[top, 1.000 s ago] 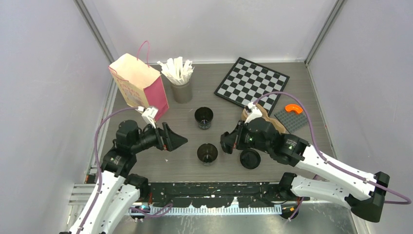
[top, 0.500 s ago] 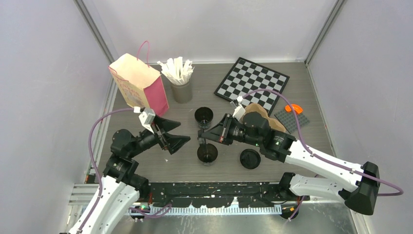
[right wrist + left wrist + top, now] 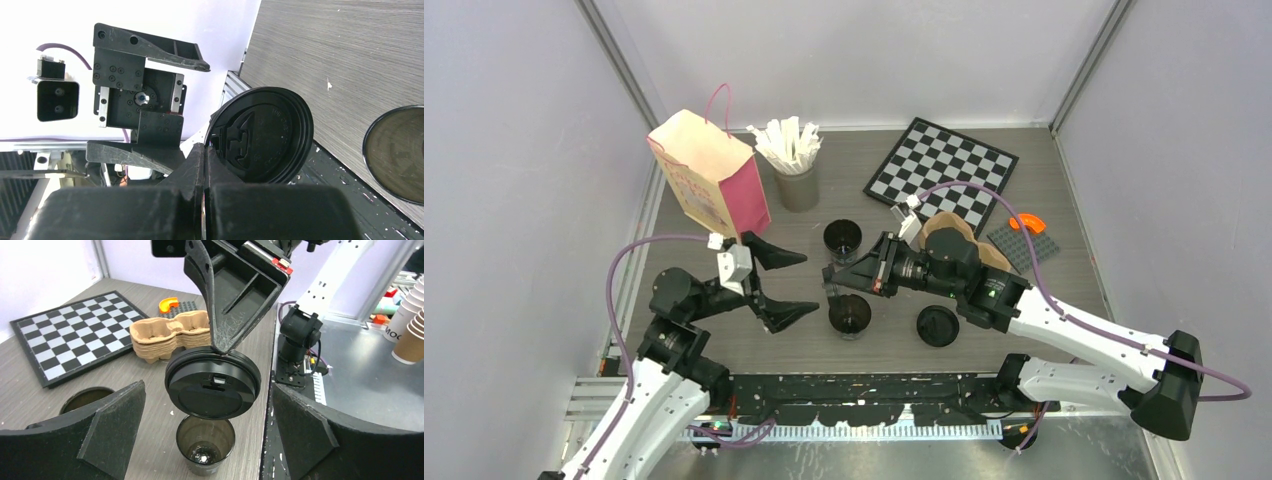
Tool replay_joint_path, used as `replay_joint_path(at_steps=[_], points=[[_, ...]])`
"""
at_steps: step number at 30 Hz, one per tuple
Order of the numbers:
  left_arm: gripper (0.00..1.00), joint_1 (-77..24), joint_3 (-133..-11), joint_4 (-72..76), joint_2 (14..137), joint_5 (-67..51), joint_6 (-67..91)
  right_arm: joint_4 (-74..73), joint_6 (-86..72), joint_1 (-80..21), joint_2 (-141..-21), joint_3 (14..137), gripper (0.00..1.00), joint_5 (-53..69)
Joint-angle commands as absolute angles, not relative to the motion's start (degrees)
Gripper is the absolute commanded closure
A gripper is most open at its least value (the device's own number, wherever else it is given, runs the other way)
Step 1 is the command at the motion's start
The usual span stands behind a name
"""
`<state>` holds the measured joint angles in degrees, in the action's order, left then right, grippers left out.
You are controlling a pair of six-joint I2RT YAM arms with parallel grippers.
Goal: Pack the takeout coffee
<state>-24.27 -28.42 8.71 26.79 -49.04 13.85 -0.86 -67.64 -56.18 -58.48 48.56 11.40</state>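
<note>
Your right claw [image 3: 829,283] clamps the round black plastic lid [image 3: 212,385] by its rim, just above the open dark plastic cup [image 3: 205,447], likely for capping. Left claw [image 3: 809,284] gapes beside that cup, empty.

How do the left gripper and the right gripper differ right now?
The left gripper stands wide open; the right gripper is shut. The left gripper holds nothing; the right gripper pinches the rim of a black lid, tilted above an open cup. Both point toward each other.
</note>
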Motion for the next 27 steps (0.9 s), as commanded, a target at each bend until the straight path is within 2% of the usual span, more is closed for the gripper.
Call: replay_joint_path(at_steps=[1, 27], points=[[0.00, -25.51, -29.17, 14.83, 28.73, -53.58, 11.32, 3.11, -67.84, -56.56, -56.51, 51.41, 1.00, 13.65], [0.00, -35.63, -27.66, 16.70, 33.95, -40.73, 5.33, 4.75, -69.16, -56.52, -55.86, 51.11, 1.00, 13.00]])
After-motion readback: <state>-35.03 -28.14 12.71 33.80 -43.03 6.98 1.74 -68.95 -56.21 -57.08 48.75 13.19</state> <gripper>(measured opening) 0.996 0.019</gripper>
